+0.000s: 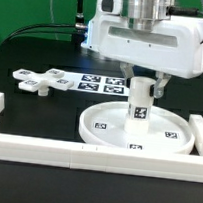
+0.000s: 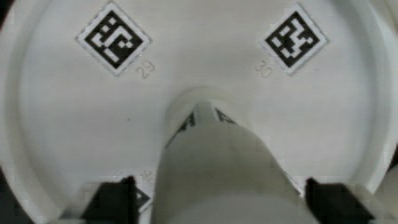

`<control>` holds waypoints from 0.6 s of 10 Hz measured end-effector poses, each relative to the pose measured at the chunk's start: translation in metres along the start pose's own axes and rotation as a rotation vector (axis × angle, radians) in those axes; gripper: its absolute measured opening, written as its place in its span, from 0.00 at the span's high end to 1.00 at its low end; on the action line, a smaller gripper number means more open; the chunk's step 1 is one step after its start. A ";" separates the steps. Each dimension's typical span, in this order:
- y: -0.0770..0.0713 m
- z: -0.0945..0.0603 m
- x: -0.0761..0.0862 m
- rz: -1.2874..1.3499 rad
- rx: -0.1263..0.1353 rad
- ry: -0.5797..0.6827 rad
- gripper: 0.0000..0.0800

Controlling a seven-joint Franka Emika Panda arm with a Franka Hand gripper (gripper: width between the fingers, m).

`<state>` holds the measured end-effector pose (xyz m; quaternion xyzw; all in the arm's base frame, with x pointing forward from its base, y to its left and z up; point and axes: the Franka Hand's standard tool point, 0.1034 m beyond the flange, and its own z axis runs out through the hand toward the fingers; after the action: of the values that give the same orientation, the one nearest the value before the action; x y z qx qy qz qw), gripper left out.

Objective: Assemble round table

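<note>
Post: the short white cylinder post [image 1: 139, 105] stands upright at the centre of the disc, a square tag on its side facing the exterior camera.
Post axis: vertical, in line with the gripper's own approach axis; the wrist view looks straight down its length to the disc below.
Disc: the wide rimmed disc [image 1: 107, 128] lies flat on the black table [image 1: 28, 118], rim up. Two of its tags [image 2: 116, 40] show in the wrist view beyond the post's far end.
Seat: whether the post's foot rests in the disc's centre or hangs just above it cannot be told; the joint is hidden by the post itself.
Gripper: the gripper [image 1: 141, 85] sits directly over the post, so the part lies straight below and between the jaws.
Jaws: clamped on the post's upper part, one of the fingers [image 2: 118, 200] on each flank, both apparently touching it.
Coming move, as a judgement: any pressing or twisting turns on keeping the post's axis square to the disc; a tilt would jam it.
Cross-shaped piece: the cross-shaped piece [image 1: 43, 81] lies flat, well apart toward the exterior view's left, untouched.
Marker board: the marker board [image 1: 99, 83] lies behind the disc.
Border rails: the border rails [image 1: 45, 150] frame the work area.
</note>
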<state>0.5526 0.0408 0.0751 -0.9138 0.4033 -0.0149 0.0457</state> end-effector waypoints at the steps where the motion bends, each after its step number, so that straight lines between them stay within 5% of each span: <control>1: 0.000 0.000 0.000 -0.052 -0.001 -0.001 0.27; 6: -0.005 -0.003 0.000 -0.559 -0.004 0.004 0.19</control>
<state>0.5566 0.0437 0.0781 -0.9896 0.1359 -0.0281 0.0371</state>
